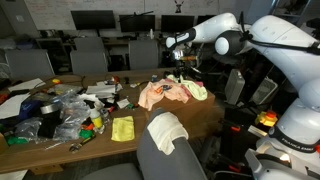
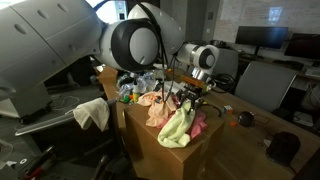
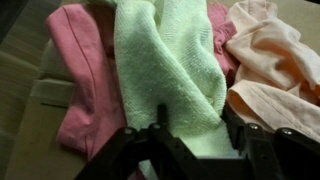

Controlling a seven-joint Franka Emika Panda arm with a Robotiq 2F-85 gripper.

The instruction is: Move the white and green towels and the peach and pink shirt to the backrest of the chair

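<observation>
My claw (image 3: 195, 128) hung over the green towel (image 3: 170, 60), jaws half-narrowed on either side of it; I could not tell whether they had bitten. 1 white towel (image 1: 167, 130) lay on the chair backrest (image 1: 150, 160), so I judged this pick 2. The next move called for closing, then lifting clear of the pink shirt (image 3: 85, 70) and peach shirt (image 3: 265, 60) touching it. The clutter (image 1: 60, 110) on the table (image 1: 95, 137) sat heaped together.

towel 1 (image 1: 167, 130) draped on chair backrest (image 1: 155, 163) | towel 2 (image 3: 170, 70) atop shirt 1 (image 3: 85, 85) on cardboard box | shirt 2 (image 3: 270, 60) just beside, rt in wrist view
</observation>
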